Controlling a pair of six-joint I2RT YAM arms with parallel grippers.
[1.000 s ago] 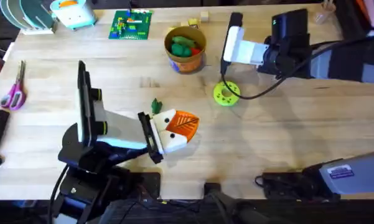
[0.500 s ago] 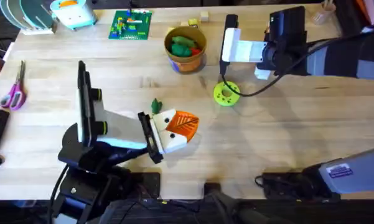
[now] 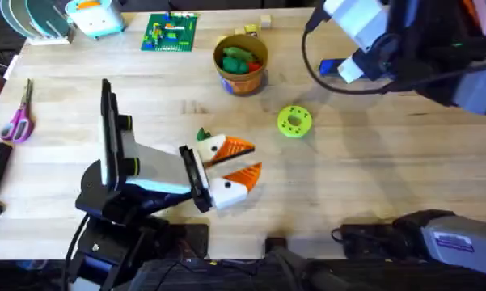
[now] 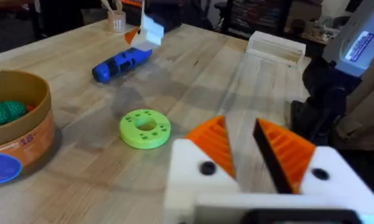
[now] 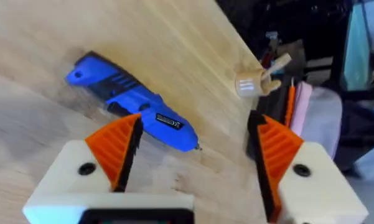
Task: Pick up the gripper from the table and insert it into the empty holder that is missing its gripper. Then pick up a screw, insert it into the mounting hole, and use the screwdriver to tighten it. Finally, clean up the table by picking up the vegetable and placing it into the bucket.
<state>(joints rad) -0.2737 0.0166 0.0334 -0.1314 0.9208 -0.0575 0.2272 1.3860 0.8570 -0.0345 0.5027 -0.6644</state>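
Observation:
My left gripper [image 3: 238, 162] lies low over the table's middle, open; both white holders [image 4: 193, 168] carry orange ribbed pads [image 4: 213, 140]. High over the far right side, my right gripper [image 5: 196, 124] hangs open with nothing between its fingers. The blue screwdriver [image 5: 134, 112] lies flat on the table just below it, also seen as a blue patch [image 3: 330, 67] from overhead and farther off [image 4: 121, 64] from the left wrist. The orange-brown bucket [image 3: 241, 79] stands at the back middle with the green vegetable [image 3: 238, 58] inside. The screw is out of view.
A yellow-green disc [image 3: 293, 121] lies between the bucket and my left gripper. A small green piece [image 3: 202, 136] sits by the left fingers. A green brick plate [image 3: 171, 32] is at the back, scissors [image 3: 18, 120] at the left edge.
My right arm has risen and swung back to the right, away from the disc, leaving the screwdriver lying on the table. My left gripper's fingers have spread open.

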